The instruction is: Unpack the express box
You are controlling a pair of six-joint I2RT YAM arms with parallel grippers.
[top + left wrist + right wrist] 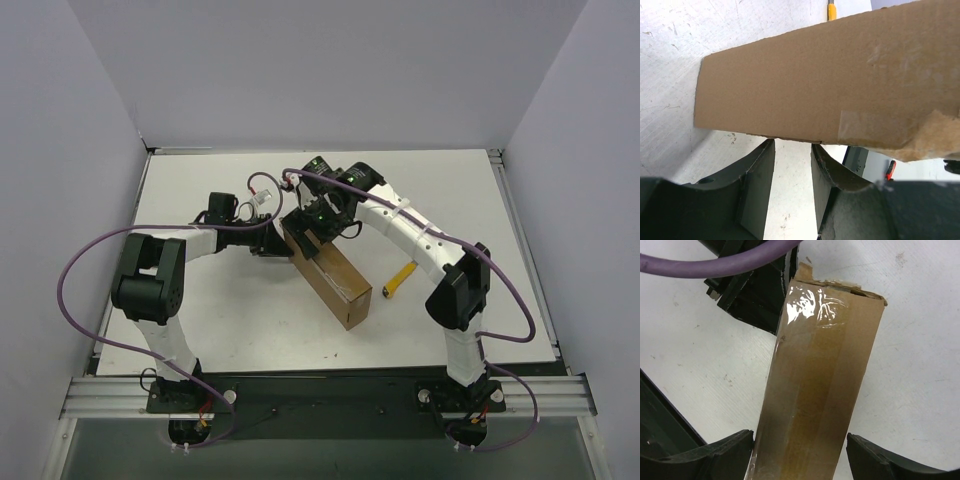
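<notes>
The express box (335, 280), long brown cardboard sealed with clear tape (810, 307), lies diagonally in the middle of the table. My right gripper (318, 228) hangs over its far end. In the right wrist view the gripper (800, 440) straddles the box (825, 365): the left finger touches its side, while the right finger (865, 450) stands a little off it. My left gripper (278, 243) sits at the box's far left end. Its open fingertips (769, 145) meet the lower edge of the box (815, 85), with bare table between them.
A small yellow-handled tool (400, 280) lies to the right of the box, close to the right arm. The white table (230, 320) is walled in on the left, back and right. The two grippers are close together at the box's far end.
</notes>
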